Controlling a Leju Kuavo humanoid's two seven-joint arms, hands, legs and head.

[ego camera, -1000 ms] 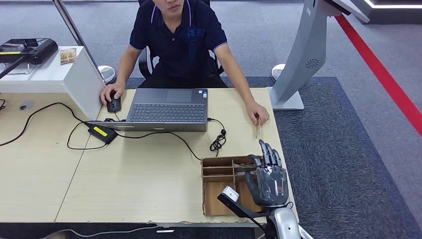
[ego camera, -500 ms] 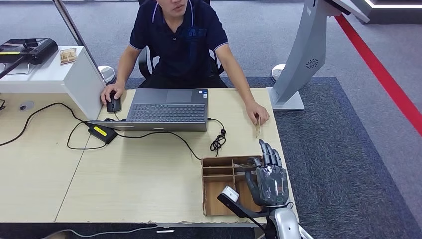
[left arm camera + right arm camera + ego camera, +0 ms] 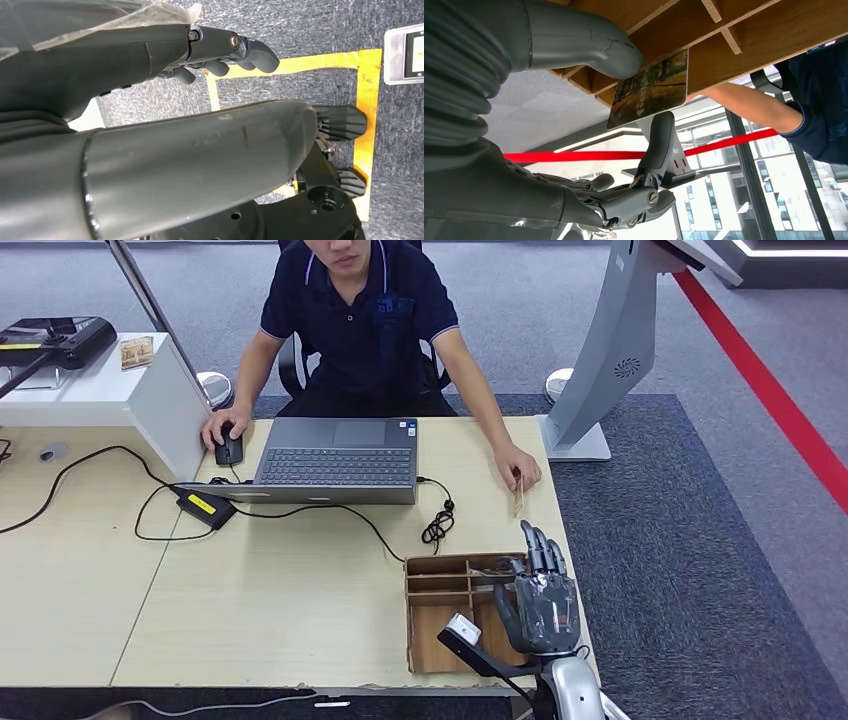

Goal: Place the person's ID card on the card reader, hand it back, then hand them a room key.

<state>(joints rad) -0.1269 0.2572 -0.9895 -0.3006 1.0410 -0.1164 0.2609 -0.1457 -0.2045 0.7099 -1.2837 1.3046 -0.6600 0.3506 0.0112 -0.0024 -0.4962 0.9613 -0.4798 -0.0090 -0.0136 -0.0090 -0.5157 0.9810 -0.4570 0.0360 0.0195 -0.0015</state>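
My right hand [image 3: 545, 600] hovers over the right side of a wooden divider tray [image 3: 430, 640] at the table's front right corner. In the right wrist view its thumb [image 3: 594, 45] and one finger [image 3: 659, 135] pinch a picture-printed card [image 3: 651, 90] at the tray's [image 3: 744, 35] edge. The person [image 3: 360, 320] sits behind the laptop and holds a thin card [image 3: 518, 494] upright on the table near its right edge, beyond my hand. My left hand [image 3: 220, 47] hangs over the carpet, fingers loosely bent, holding nothing.
An open laptop [image 3: 337, 460] sits mid-table with the person's other hand on a mouse [image 3: 229, 448]. A power brick [image 3: 205, 507] and coiled cable [image 3: 436, 525] lie in front of it. A white box [image 3: 110, 390] carries a black device [image 3: 60, 340] at the left. A grey kiosk stand [image 3: 600, 350] rises at the right.
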